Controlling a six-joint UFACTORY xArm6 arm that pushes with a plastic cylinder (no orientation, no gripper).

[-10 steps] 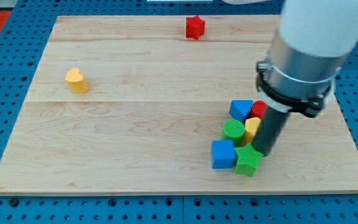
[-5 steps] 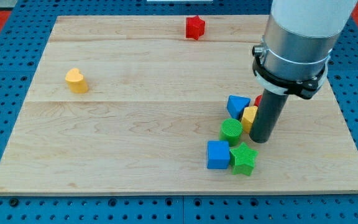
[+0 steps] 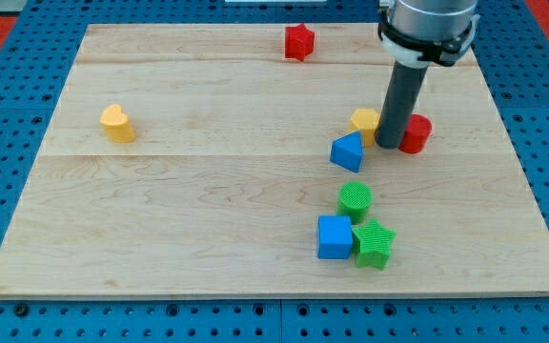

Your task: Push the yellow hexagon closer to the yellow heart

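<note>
The yellow hexagon (image 3: pixel 364 121) lies right of the board's middle. My tip (image 3: pixel 389 144) stands right against its right side, between it and a red cylinder (image 3: pixel 415 134). A blue triangle (image 3: pixel 347 151) touches the hexagon's lower left. The yellow heart (image 3: pixel 117 123) stands far off at the view's left, with open board between it and the hexagon.
A red star (image 3: pixel 298 41) sits near the view's top edge. A green cylinder (image 3: pixel 355 200), a blue cube (image 3: pixel 335 236) and a green star (image 3: pixel 373 242) are clustered near the view's bottom, below the hexagon. The wooden board (image 3: pixel 208 219) ends just beyond them.
My tip moved toward the view's top. The yellow hexagon, blue triangle and red cylinder shifted upward with it, away from the green cylinder, blue cube and green star.
</note>
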